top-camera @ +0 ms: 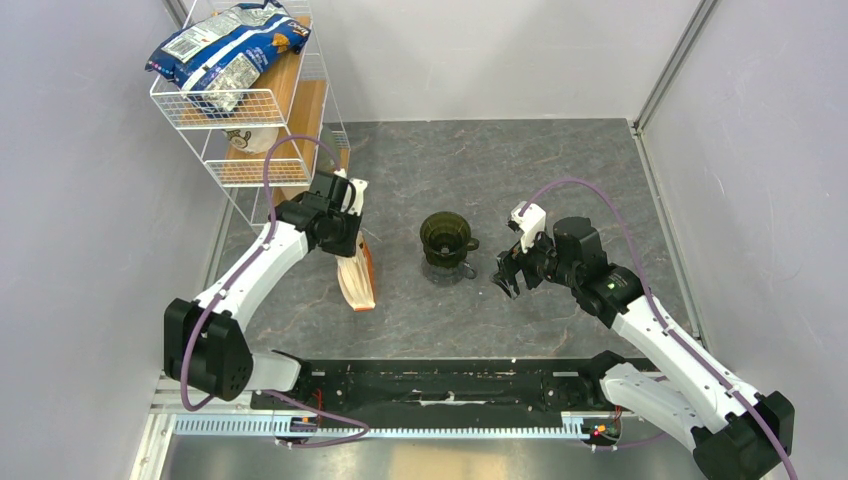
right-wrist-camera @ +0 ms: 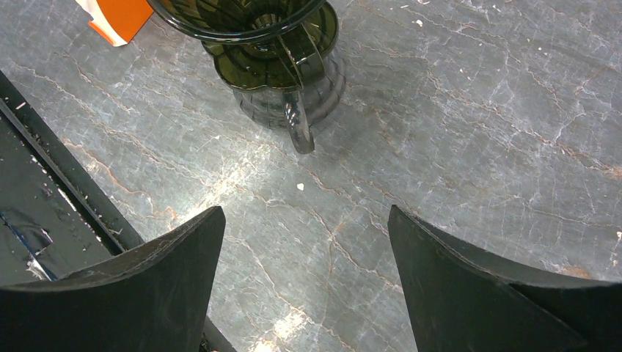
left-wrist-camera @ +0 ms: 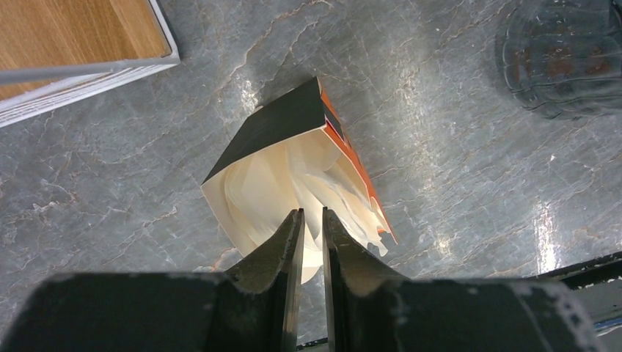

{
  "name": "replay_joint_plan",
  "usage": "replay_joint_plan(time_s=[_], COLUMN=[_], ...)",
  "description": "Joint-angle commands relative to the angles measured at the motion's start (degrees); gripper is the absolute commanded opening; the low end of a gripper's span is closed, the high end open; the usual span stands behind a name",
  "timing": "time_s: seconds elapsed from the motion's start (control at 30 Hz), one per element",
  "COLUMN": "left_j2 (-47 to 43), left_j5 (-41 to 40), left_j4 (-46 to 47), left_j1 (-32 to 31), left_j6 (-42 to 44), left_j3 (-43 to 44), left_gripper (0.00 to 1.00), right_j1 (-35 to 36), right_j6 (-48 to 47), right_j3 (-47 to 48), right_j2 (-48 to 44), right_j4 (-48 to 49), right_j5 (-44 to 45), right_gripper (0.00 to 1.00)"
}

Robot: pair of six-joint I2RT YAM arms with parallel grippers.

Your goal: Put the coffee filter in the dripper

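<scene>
Extraction seems in hand: the left pincer is nearly closed above a white coffee filter inside the orange-edged packet lying on the worktop left of the dripper, the right pincer hangs released, and the next move likely calls for drawing one sheet free toward the rim.

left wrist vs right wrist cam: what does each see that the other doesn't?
Left wrist only: left fingers nearly closed above a white filter in the open packet, plus the rack corner. Right wrist only: right fingers spread wide over bare table, and a handle below the dripper rim. Both: dripper, orange-edged packet, grey table.
</scene>
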Motion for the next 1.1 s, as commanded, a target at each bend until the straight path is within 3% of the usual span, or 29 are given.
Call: replay_joint_plan(time_s=[0.0, 0.87, 1.07], left_j2=[-1.14, 1.37, 1.33], left_j5=[-0.14, 0.32, 0.69], left_j4=[0.3, 0.54, -0.37], left_j1=[0.07, 0.06, 0.05], left_j6=[1.52, -0.81, -0.83], left_j3=[-0.3, -0.94, 0.28], left_gripper=[0.23, 0.24, 0.13], right_j1=[-0.19, -0.17, -0.16], right_j6=[0.23, -0.24, -0.42], right_j3=[2.08, 1.92, 2.25], right_j2=[-0.82, -2.23, -2.4], right_j4=[1.78, 0.98, 0.74], right_j5=[0.1, 0.36, 0.24], right_gripper=[0.9, 0.9, 0.9])
